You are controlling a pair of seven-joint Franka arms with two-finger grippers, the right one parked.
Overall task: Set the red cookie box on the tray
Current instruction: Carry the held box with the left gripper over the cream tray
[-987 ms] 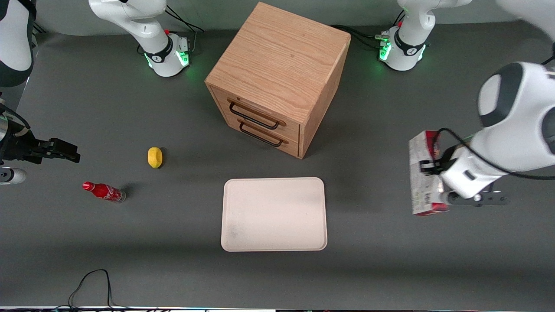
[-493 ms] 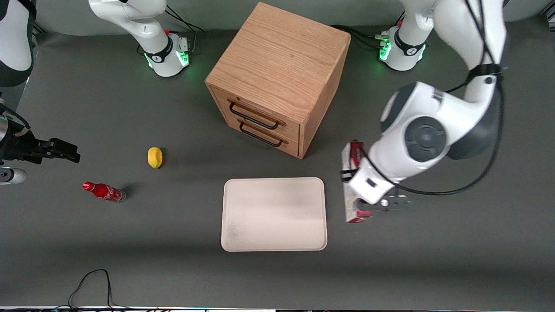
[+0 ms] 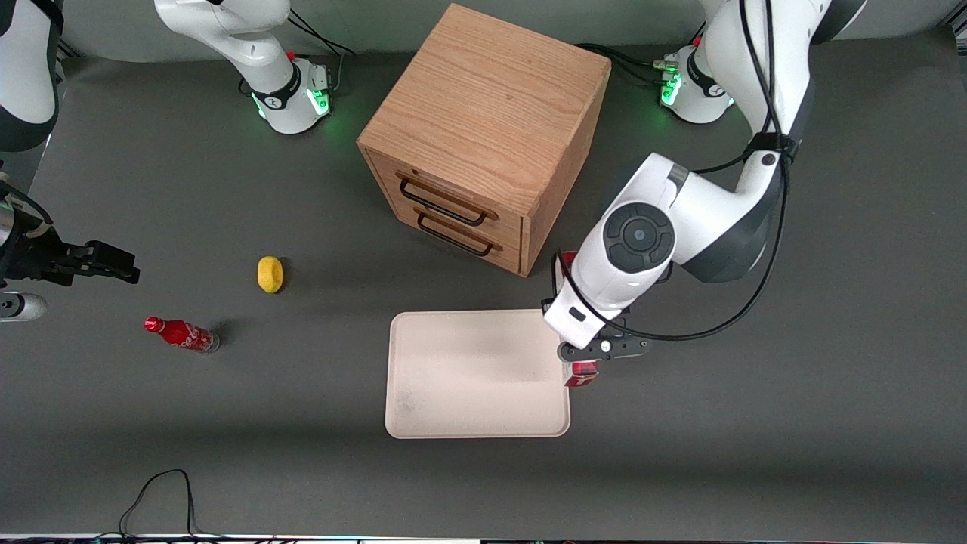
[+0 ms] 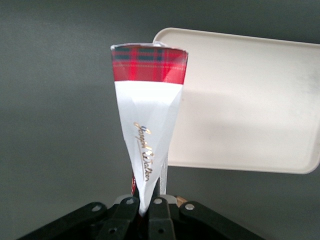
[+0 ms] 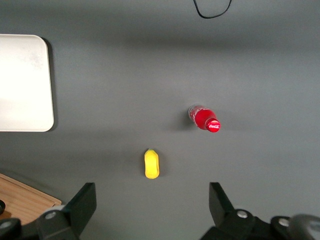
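Observation:
My left gripper [image 3: 583, 353] hangs above the edge of the cream tray [image 3: 468, 378] that faces the working arm's end of the table. It is shut on the red cookie box [image 3: 582, 375], which is held edge-on, so the arm hides most of it in the front view. In the left wrist view the box [image 4: 148, 120] rises from the shut fingers [image 4: 124, 212] as a white wedge with a red tartan end, and the tray [image 4: 245, 100] lies beneath and beside it. The tray's corner [image 5: 25, 80] also shows in the right wrist view.
A wooden drawer cabinet [image 3: 483, 136] with two black handles stands farther from the front camera than the tray. A yellow object [image 3: 270, 273] and a small red cola bottle [image 3: 180, 334] lie toward the parked arm's end of the table.
The left arm has swung in from the working arm's end of the table, carrying the box sideways until it reached the tray's edge. Nothing else moved.

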